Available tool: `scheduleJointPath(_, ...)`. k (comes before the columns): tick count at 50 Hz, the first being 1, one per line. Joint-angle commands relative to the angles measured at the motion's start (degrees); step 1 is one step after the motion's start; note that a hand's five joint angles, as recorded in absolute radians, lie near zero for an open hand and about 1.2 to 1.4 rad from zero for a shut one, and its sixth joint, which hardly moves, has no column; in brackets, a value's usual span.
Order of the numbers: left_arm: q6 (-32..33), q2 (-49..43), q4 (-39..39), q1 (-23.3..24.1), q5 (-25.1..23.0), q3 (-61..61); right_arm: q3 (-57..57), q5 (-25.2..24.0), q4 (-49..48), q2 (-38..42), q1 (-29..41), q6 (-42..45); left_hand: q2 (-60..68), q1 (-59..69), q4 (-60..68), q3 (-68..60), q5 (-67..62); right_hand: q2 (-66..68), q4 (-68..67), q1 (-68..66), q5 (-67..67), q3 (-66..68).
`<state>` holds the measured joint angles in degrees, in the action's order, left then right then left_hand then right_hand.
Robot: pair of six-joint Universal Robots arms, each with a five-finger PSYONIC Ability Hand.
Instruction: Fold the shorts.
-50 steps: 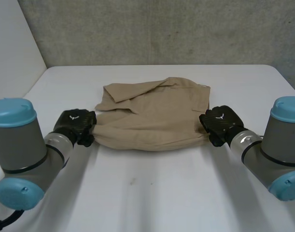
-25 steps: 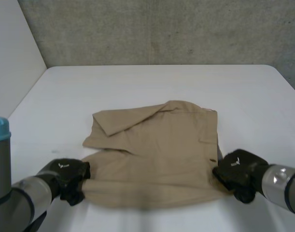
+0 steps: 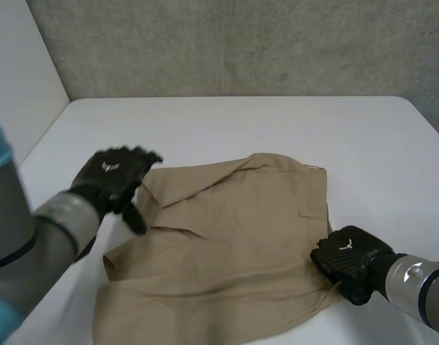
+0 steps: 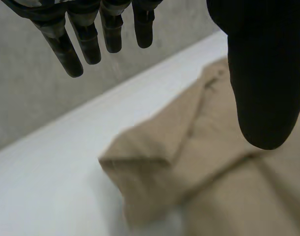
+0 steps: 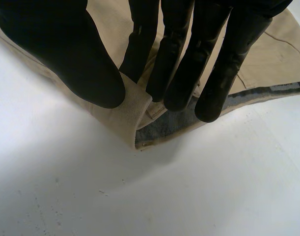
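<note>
Pinching shorts (image 3: 233, 237) corner w/ right hand (image 3: 346, 260); left hand (image 3: 110, 180) splayed, holding nothing.

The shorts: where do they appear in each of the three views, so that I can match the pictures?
Head view: the shorts lie mid-table between the left hand and the right hand.
Left wrist view: the shorts lie beyond the open left hand's fingertips.
Right wrist view: a shorts corner is pinched between the right hand's thumb and fingers.
Shared landmark: the white table.
</note>
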<state>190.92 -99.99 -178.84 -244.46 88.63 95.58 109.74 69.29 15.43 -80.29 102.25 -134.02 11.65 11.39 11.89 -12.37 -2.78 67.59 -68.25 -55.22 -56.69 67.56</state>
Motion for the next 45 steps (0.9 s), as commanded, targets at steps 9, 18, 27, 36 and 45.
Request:
scheduleJointPath(9, 0.51, -33.23, -1.53, 0.65, -1.18, -27.0, 0.48, 0.14, -3.03, 1.89, 0.49, 0.07, 0.92, 1.18, 0.68, -0.2, 0.21, 12.41, -11.75, -24.78, -13.31, 12.44)
scheduleJointPath(18, 0.77, -36.94, -0.45, 0.38, -2.5, -31.94, 0.13, 0.14, -4.44, 2.68, 0.06, 0.07, 2.26, 2.51, 2.02, -1.53, -1.13, 12.41, -11.75, -24.78, -13.31, 12.44)
scheduleJointPath(27, 3.31, -43.52, -7.91, -2.42, -2.59, -40.63, 0.39, 0.41, -5.14, 2.86, 0.14, -0.01, 18.89, 19.15, 18.65, -18.17, -17.76, 12.41, -11.75, -24.78, -13.31, 12.44)
scheduleJointPath(36, 10.44, -50.47, -23.56, -7.87, 3.46, -60.57, 0.3, 0.49, -5.23, 2.86, 0.58, -1.86, 34.39, 34.65, 34.15, -33.67, -33.26, 12.41, -11.75, -24.78, -13.31, 12.44)
scheduleJointPath(45, 9.82, -46.35, -23.92, -4.63, 0.32, -51.47, 0.21, 0.58, -5.32, 2.86, 0.67, -2.83, 32.04, 32.3, 31.8, -31.32, -30.91, 12.41, -11.75, -24.78, -13.31, 12.44)
